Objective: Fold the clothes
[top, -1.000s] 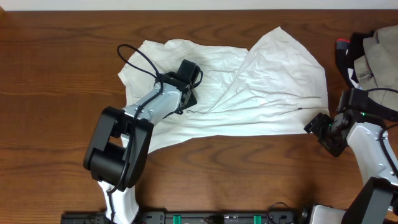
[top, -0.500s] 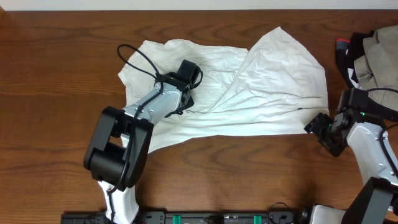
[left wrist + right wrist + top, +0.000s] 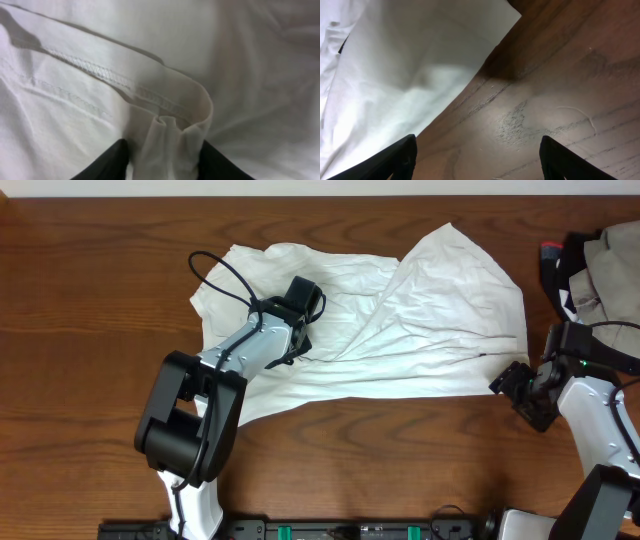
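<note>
The clothes [image 3: 400,320], a wide wrinkled white garment, lie spread across the back middle of the wooden table [image 3: 90,330]. My left gripper [image 3: 300,340] rests on the garment's left half. In the left wrist view a bunched fold with a stitched hem [image 3: 165,135] sits between its black fingers [image 3: 112,162], and the left gripper [image 3: 162,162] is still closing on the cloth. My right gripper [image 3: 510,385] hovers open over bare wood just off the garment's lower right corner [image 3: 395,65]. Nothing lies between the right gripper's [image 3: 477,160] fingers.
A heap of beige and dark cloth [image 3: 605,265] with a red-tipped item [image 3: 552,252] sits at the right edge, behind the right arm. The left arm's black cable [image 3: 205,270] loops over the garment's left corner.
The left jaws have drawn closer together around a fold of the garment. Neither arm has shifted noticeably, and the right gripper stays as wide as before.
</note>
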Robot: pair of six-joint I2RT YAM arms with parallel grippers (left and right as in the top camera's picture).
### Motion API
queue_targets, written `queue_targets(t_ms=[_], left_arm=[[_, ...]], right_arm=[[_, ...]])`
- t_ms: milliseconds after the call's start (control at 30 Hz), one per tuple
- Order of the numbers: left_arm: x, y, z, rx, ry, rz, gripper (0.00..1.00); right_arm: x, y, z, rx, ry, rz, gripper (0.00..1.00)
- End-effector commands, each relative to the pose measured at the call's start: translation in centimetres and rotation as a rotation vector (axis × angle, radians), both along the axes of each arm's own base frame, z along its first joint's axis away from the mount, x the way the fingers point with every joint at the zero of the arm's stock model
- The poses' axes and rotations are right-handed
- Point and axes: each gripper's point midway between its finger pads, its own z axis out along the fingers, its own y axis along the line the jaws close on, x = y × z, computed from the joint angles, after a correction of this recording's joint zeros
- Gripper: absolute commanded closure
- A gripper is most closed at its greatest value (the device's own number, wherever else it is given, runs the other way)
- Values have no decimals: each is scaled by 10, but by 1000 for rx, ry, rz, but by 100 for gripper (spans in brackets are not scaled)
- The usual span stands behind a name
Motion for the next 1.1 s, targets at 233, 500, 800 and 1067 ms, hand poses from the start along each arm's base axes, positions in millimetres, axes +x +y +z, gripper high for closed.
queue_targets(t_ms=[233, 500, 800, 1067], left_arm=[[3, 7, 7, 19, -11, 6, 76], [0, 8, 7, 25, 1, 6, 91], [-2, 9, 7, 35, 13, -20, 93], [-1, 10, 7, 40, 11, -19, 94]], right_arm=[[-3, -1, 0, -15, 3, -11, 23], [-14, 2, -2, 1, 47, -33, 18], [-18, -17, -1, -96, 64, -166, 13], [16, -20, 4, -79, -78, -198, 11]])
